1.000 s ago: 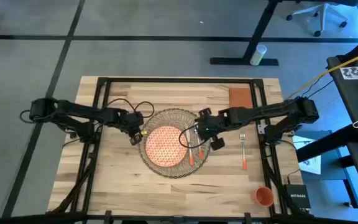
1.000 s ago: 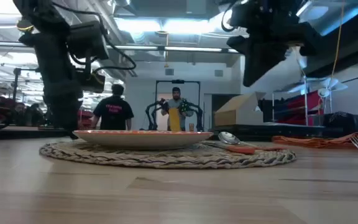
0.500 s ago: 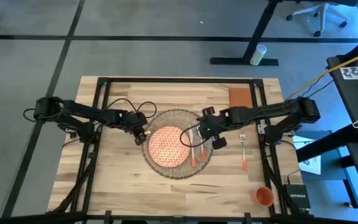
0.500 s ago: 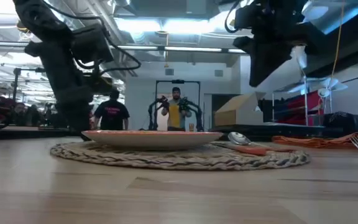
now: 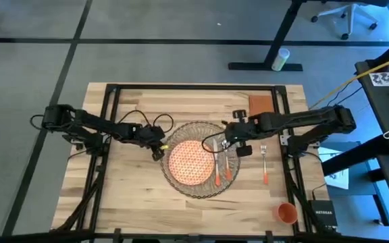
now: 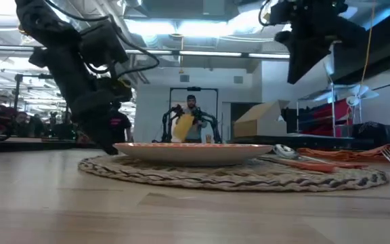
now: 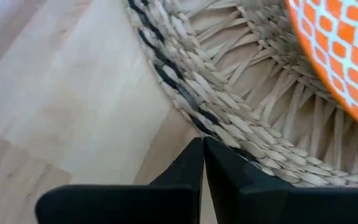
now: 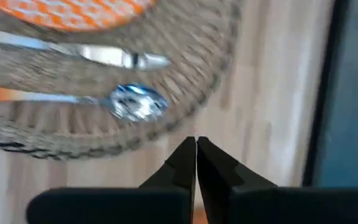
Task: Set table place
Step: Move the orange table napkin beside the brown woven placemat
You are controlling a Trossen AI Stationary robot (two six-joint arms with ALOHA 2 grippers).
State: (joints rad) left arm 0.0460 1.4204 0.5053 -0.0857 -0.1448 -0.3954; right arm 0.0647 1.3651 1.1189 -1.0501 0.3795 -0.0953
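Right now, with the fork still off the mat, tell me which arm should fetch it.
Right. Its pincer hovers just beside the fork, on the same side of the mat. The left pincer sits at the mat's left edge.

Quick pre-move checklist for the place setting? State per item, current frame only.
1. Left claw at the placemat edge, fingers closed on nothing: ok.
2. Right claw closed, holding nothing, off the mat's far edge: ok.
3. Plate sits flat on the mat: ok, though nearer the left rim than centre.
4. Spoon and knife lie on the mat right of the plate: ok.
5. Fork lies on bare table, off the mat to its right: not ok.
6. Napkin at the far edge, cup at the near right corner, neither at the setting: not ok.
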